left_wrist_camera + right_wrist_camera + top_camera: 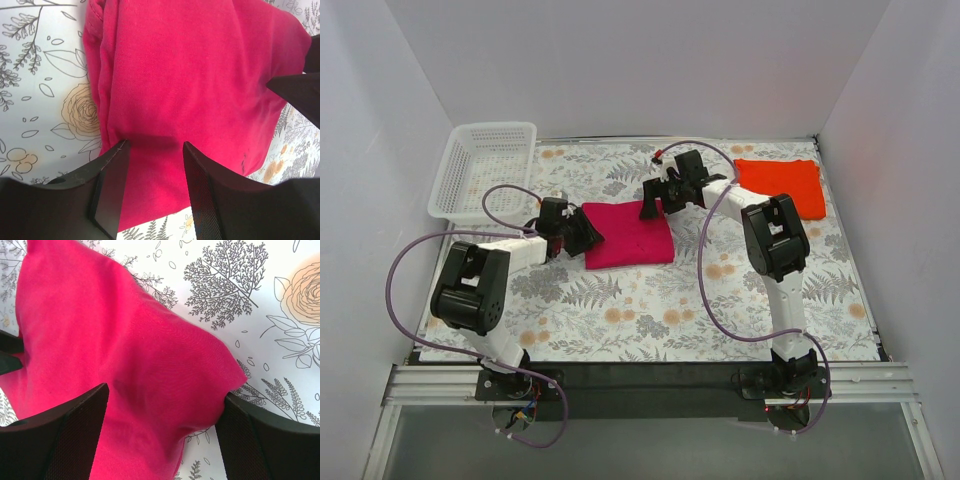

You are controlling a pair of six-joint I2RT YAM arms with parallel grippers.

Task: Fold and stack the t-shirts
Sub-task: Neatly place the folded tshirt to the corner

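The magenta-pink t-shirt [628, 236] lies folded into a rectangle in the middle of the table. The orange-red t-shirt [780, 185] lies folded at the back right. My left gripper [582, 237] is open at the pink shirt's left edge, its jaws just over the cloth [200, 75] with nothing held between them [152, 165]. My right gripper [655, 205] is open wide at the shirt's back right corner, and its jaws straddle that slightly raised corner [162, 405]. The pink cloth [100, 330] fills about half of the right wrist view. The neck label is hidden.
A white lattice basket [485, 170] stands at the back left. The table is covered with a floral cloth [650, 310]. White walls close in the back and both sides. The right gripper's fingertip [300, 92] shows in the left wrist view.
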